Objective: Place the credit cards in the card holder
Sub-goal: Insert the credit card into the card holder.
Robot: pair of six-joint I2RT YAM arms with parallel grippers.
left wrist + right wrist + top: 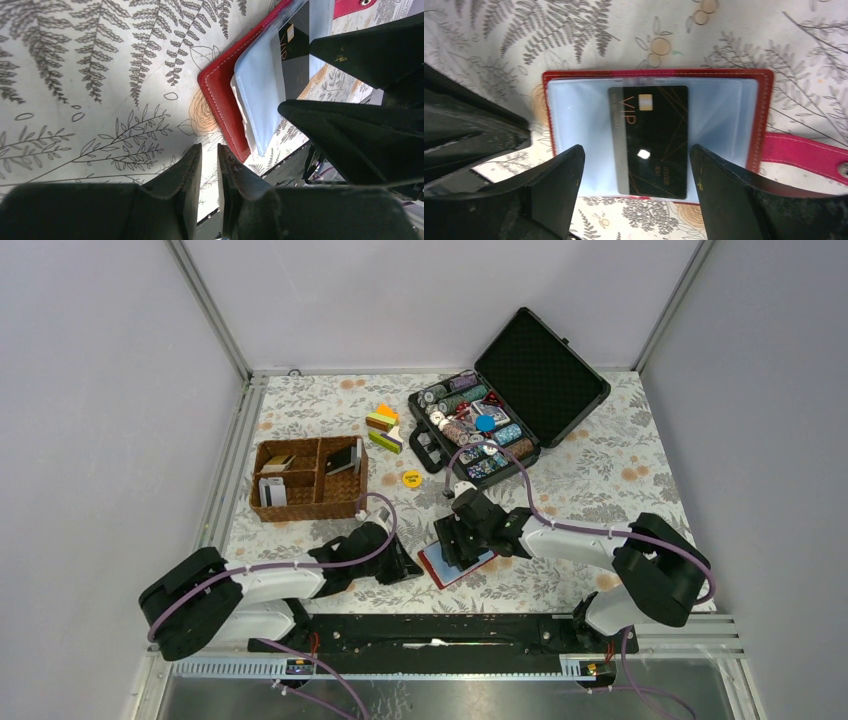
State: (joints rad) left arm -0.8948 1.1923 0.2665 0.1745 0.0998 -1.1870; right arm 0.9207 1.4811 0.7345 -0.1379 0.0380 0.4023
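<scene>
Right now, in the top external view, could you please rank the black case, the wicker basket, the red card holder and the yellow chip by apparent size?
Largest to smallest:
1. black case, lying open
2. wicker basket
3. red card holder, partly covered from above
4. yellow chip

Left arm (270,585): reaches from its base at the near left toward the middle, forearm lying low.
Left gripper (402,565): points rightward; its fingers (187,175) stand nearly together with a narrow slit between them and nothing in it.
Right arm (585,538): reaches leftward from its base at the near right.
Right gripper (462,538): tipped downward, jaws spread wide, gripping nothing.
Spacing: the two grippers are near each other, tips facing, not touching.
</scene>
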